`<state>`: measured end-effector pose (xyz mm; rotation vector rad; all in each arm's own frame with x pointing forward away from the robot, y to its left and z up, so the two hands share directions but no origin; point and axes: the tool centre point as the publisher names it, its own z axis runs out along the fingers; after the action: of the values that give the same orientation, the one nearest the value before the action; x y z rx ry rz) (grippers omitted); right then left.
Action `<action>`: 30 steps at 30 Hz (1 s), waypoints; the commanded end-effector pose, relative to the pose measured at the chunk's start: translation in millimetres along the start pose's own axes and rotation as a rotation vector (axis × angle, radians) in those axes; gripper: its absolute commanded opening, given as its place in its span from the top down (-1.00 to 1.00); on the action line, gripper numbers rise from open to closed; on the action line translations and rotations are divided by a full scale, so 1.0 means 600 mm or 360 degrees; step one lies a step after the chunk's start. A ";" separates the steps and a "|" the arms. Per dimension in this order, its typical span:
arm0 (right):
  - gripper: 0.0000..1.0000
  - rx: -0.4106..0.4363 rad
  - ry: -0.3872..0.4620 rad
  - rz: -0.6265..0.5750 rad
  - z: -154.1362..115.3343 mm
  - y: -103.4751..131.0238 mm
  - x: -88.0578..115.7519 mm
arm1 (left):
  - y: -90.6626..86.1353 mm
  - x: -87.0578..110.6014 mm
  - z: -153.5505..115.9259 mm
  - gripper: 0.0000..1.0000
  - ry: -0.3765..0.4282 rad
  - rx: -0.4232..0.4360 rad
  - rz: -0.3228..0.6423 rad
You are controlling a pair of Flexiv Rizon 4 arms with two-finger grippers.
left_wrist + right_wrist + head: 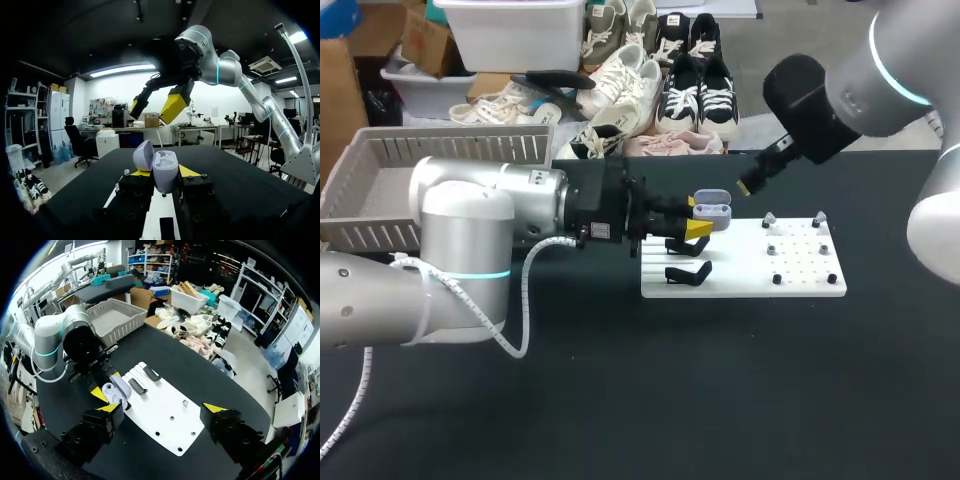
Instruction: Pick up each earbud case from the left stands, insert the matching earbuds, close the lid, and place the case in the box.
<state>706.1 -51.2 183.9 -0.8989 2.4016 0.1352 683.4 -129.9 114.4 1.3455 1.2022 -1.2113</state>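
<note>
**Case in the left gripper, lid up, over the board's far left corner**

The lavender earbud case (165, 171) sits right between the yellow tips of the left gripper (698, 214), which is clamped on it from both sides. Its lid (143, 156) is swung open and the pale inside faces up. Seen from the head camera, the case hangs over the far left corner of the white board (740, 285), at about twelve o'clock from the two black stands (688, 272) at the board's left end. Both stands are bare.

The right half of the board carries small pegs and pale bits, too small to tell apart.

The right gripper (155, 106) comes in from two o'clock and hovers above and just beyond the case. Its fingers are spread wide and nothing is between them. From its own wrist camera, the case and the board lie below and ahead of the parted tips.

The grey basket (380, 210) sits at ten o'clock from the board, well apart from it on the far left of the black table (620, 400), behind the left arm.
</note>
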 end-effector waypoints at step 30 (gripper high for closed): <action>-1.00 0.0419 0.0626 0.0276 0.099 -0.137 0.121 | 0.001 0.000 0.000 1.00 0.0001 0.0002 0.0000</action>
<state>731.5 -140.9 108.8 -0.6399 2.7547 -0.3128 683.4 -129.8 114.5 1.3456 1.2023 -1.2112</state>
